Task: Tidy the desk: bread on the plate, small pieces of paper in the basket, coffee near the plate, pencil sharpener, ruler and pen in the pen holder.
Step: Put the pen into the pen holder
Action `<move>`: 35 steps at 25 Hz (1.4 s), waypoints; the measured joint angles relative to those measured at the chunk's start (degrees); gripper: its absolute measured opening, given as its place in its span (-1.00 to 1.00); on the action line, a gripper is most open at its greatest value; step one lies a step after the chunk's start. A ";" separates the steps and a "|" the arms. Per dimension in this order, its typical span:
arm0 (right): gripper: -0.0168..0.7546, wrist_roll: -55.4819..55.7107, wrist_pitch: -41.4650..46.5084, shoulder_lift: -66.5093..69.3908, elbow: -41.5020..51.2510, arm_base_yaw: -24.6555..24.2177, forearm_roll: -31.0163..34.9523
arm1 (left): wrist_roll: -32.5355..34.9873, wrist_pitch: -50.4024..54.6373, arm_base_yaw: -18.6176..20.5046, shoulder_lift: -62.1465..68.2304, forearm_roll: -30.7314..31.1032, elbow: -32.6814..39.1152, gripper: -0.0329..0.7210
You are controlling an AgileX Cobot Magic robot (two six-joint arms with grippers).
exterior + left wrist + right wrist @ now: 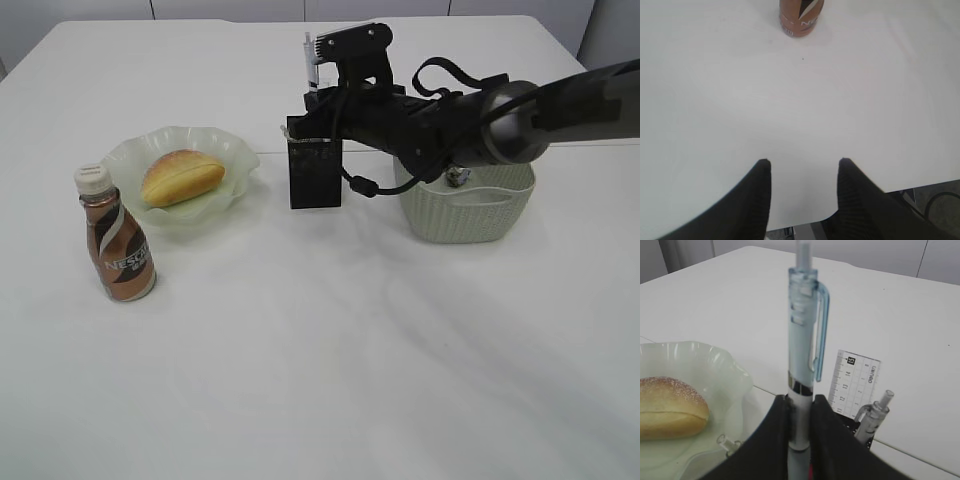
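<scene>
The right gripper [799, 415] is clamped on a pale blue clear pen [802, 340], its two black fingers [775, 440] pressed against the barrel low down, so the pen stands upright with its clip and push-button above them. In the exterior view this gripper [318, 95] hangs over the black mesh pen holder [314, 175], which stands on the desk [350, 350] toward its far edge, between the plate [235, 160] and the basket [470, 215].

Only the right wrist view shows what is already in the holder: the clear ruler [854, 382], upright with its black markings readable, and a second pen [874, 415] leaning beside it. Whether the held pen's tip has entered the cup is hard to say, since the fingers hide it.

The left gripper [802, 167] appears only in its own wrist view, jaws standing partly apart with nothing between them, over bare desk near the front edge. The coffee [801, 17] is ahead of it, well apart.

The exterior view gives the wider layout: the bread [182, 177] lies on the green ruffled plate toward the left, and the coffee bottle stands upright just in front of the plate's left side. A small crumpled piece of paper [458, 177] shows inside the basket, just behind the arm.
</scene>
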 joint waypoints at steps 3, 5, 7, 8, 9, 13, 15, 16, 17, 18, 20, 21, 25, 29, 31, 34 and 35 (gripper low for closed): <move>-0.72 -0.23 0.00 0.00 -0.24 -0.13 0.00 | 0.00 0.00 0.00 0.00 0.00 0.00 -0.07; -0.67 -0.45 0.00 0.00 -0.37 -0.13 0.00 | 0.00 0.00 0.00 0.00 0.00 0.00 -0.07; -0.59 -0.58 0.00 0.00 -0.46 -0.13 0.00 | 0.00 0.00 0.00 0.00 0.00 0.00 -0.07; -0.53 -0.56 0.00 0.00 -0.46 -0.13 0.00 | 0.00 0.00 0.00 0.00 0.00 0.00 -0.07; -0.44 -0.56 0.00 0.00 -0.46 -0.13 0.00 | 0.00 0.00 0.00 0.00 0.00 0.00 -0.07; -0.13 -0.70 0.00 0.00 -0.46 -0.13 0.00 | 0.00 0.00 0.00 0.00 0.00 0.00 -0.07; -0.08 -0.70 0.00 0.00 -0.46 -0.13 0.00 | 0.00 0.00 0.00 0.00 0.00 0.00 -0.07; -0.07 -0.70 0.00 0.00 -0.46 -0.13 0.00 | 0.00 0.00 0.00 0.00 0.00 0.00 -0.07; -0.07 -0.70 0.34 0.00 -0.46 -0.13 0.00 | 0.00 0.00 0.00 0.00 0.00 0.00 -0.07; -0.06 -0.70 1.02 -0.13 -0.46 -0.13 0.00 | 0.00 0.00 0.00 0.00 0.00 0.00 -0.07; -0.06 -0.78 3.05 -0.83 -0.46 -0.13 0.12 | 0.00 0.00 0.00 0.00 0.00 0.00 -0.07; -0.05 -0.78 4.57 -1.58 -0.46 -0.13 0.12 | 0.00 0.00 0.00 0.00 0.00 0.00 -0.07; -0.05 -0.42 13.37 -6.13 -0.46 -0.13 0.12 | 0.00 0.00 0.00 0.00 0.38 0.00 -0.07; -0.05 1.83 25.99 -12.90 -0.46 -0.13 0.34 | -0.35 0.00 0.00 0.00 1.75 0.00 0.01; -0.05 2.46 32.82 -16.66 -0.46 -0.13 0.82 | -0.35 0.00 0.00 0.00 2.63 0.00 0.14; -0.05 2.70 41.42 -22.74 -0.46 -0.13 2.52 | -0.35 0.00 0.00 0.00 3.87 -0.46 0.24; -0.05 2.81 44.21 -24.71 -0.46 -0.13 3.09 | -0.35 0.10 0.00 0.00 4.05 -1.02 0.25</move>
